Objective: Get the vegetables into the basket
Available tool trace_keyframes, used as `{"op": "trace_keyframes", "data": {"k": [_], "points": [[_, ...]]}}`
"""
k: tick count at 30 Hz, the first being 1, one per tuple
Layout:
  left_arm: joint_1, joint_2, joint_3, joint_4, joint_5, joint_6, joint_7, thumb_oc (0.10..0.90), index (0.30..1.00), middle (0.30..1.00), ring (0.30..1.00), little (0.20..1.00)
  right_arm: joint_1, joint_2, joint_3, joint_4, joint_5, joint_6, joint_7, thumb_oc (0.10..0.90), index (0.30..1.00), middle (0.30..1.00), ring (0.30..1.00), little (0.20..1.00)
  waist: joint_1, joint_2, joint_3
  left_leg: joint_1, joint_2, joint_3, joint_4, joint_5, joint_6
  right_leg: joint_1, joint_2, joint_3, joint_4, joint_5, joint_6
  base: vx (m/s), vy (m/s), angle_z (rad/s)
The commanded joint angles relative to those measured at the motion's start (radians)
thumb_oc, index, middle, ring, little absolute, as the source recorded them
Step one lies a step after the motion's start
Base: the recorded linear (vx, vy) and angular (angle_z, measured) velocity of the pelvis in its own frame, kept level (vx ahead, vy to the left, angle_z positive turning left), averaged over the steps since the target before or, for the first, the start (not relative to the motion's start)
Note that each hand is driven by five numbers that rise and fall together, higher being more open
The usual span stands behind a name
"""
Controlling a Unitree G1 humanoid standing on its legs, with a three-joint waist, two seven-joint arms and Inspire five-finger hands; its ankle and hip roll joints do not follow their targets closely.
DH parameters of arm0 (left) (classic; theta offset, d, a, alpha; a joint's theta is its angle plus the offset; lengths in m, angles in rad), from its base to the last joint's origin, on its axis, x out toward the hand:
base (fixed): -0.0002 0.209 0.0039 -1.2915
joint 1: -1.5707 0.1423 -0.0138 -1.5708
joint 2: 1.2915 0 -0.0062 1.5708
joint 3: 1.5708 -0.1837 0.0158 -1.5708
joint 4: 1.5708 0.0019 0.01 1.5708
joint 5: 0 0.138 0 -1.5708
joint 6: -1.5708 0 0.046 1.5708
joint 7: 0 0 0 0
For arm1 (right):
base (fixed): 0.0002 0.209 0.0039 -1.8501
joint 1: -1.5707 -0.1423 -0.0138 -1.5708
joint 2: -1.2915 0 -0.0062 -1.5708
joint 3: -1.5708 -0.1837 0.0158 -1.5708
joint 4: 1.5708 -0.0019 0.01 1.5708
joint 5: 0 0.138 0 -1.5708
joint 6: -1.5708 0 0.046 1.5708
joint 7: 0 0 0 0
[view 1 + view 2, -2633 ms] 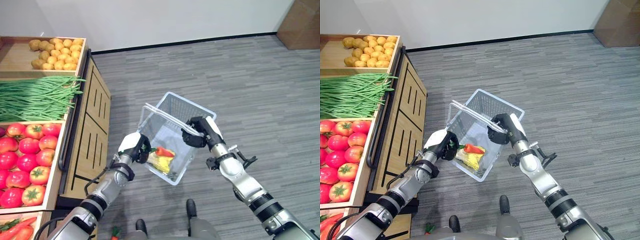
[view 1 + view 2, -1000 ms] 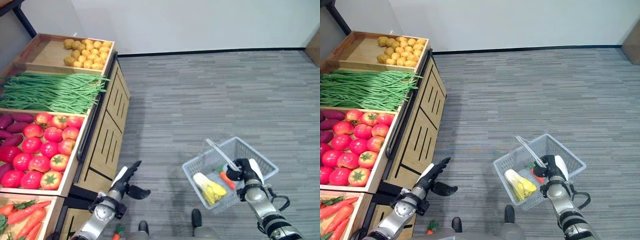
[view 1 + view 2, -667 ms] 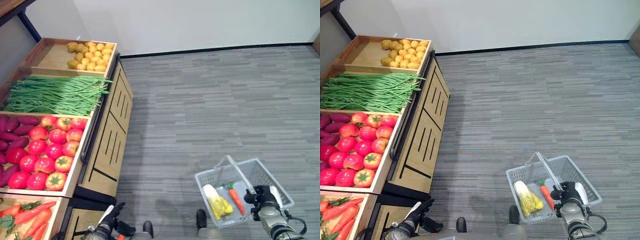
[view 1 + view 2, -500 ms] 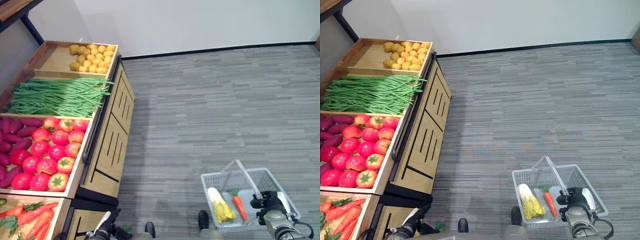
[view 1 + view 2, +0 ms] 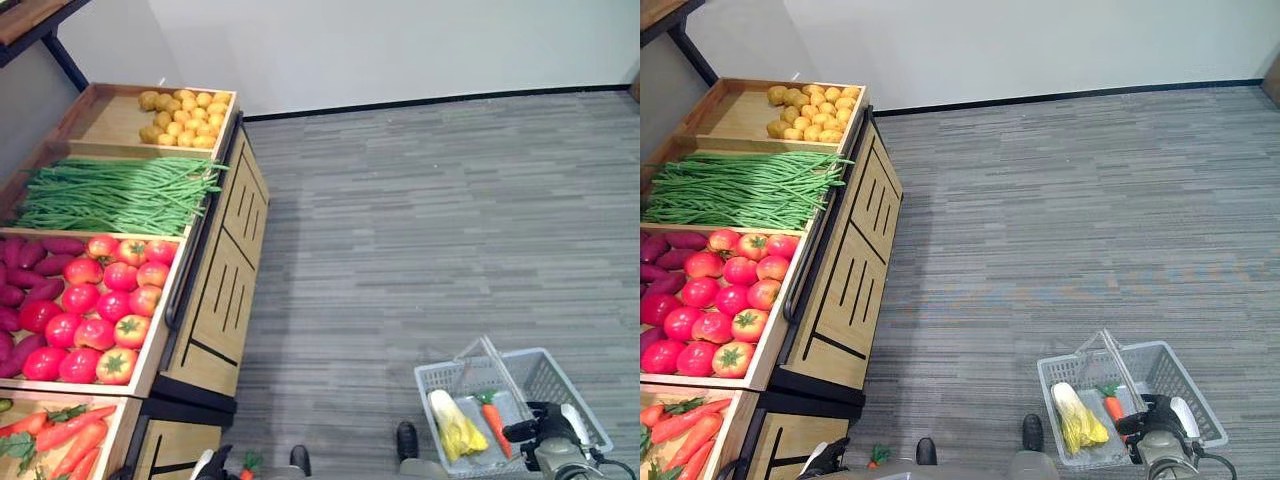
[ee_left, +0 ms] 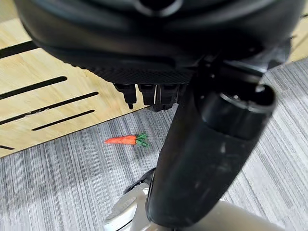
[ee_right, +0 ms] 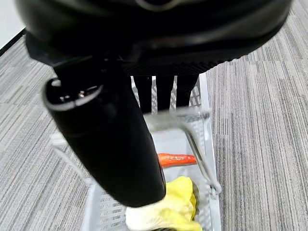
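A pale grey wire basket (image 5: 565,378) stands on the floor at my right side. In it lie a yellow-green cabbage (image 5: 455,426) and an orange carrot (image 5: 497,421). My right hand (image 5: 548,430) is opening on the basket's handle (image 7: 183,115); the right wrist view has its fingers (image 7: 163,94) curled over that bar, with the carrot (image 7: 177,159) and cabbage (image 7: 175,204) below. My left hand (image 6: 207,159) hangs open and holds nothing, low beside the wooden stand (image 6: 48,96). A small carrot (image 6: 126,140) lies on the floor under it, near the stand's foot (image 5: 245,466).
The wooden produce stand (image 5: 220,290) runs along my left, holding potatoes (image 5: 180,105), green beans (image 5: 120,190), tomatoes (image 5: 95,320), purple sweet potatoes (image 5: 20,290) and carrots (image 5: 60,435). Grey striped floor (image 5: 430,220) spreads to the right up to a white wall.
My left hand has let go of the basket's side and dropped to my lower left. The right hand has lowered the basket to the right. The camera has shifted too.
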Motion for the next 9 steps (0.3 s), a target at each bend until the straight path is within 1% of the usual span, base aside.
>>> {"op": "trace_keyframes", "data": {"k": [1,7,8,9], "points": [[-0.022,0.032,0.035,0.065,-0.02,-0.002,0.029,0.9,1.0,1.0,1.0,1.0,-0.036,-0.032,-0.013,0.043,-0.005,-0.038,-0.034,0.9,1.0,1.0,1.0,1.0,0.012,-0.092,-0.03,-0.051,0.003,-0.024,0.001,0.048,-0.052,0.064,-0.02,-0.041,0.005,-0.06,0.045,0.0,0.0,0.0],[-0.02,0.026,0.051,0.066,-0.038,0.001,0.023,0.9,1.0,1.0,1.0,1.0,0.014,0.016,-0.003,0.058,-0.001,-0.037,-0.006,0.9,1.0,1.0,1.0,1.0,0.009,-0.099,-0.036,-0.046,0.001,-0.026,0.001,0.045,-0.05,0.07,-0.021,-0.044,0.005,-0.058,0.046,0.0,0.0,0.0],[-0.019,0.024,0.064,0.077,-0.047,0.005,0.018,0.9,1.0,1.0,1.0,1.0,0.051,0.05,0.021,0.065,-0.03,-0.033,0.012,0.9,1.0,1.0,1.0,1.0,0.009,-0.106,-0.042,-0.043,-0.001,-0.028,0.001,0.043,-0.049,0.075,-0.022,-0.047,0.005,-0.057,0.046,0.0,0.0,0.0],[-0.019,0.024,0.067,0.078,-0.048,0.005,0.019,0.9,1.0,1.0,1.0,1.0,0.064,0.065,0.032,0.064,-0.043,-0.031,0.018,0.9,1.0,1.0,1.0,1.0,0.009,-0.109,-0.044,-0.042,0.0,-0.029,0.001,0.042,-0.049,0.077,-0.023,-0.049,0.005,-0.057,0.047,0.0,0.0,0.0]]}}
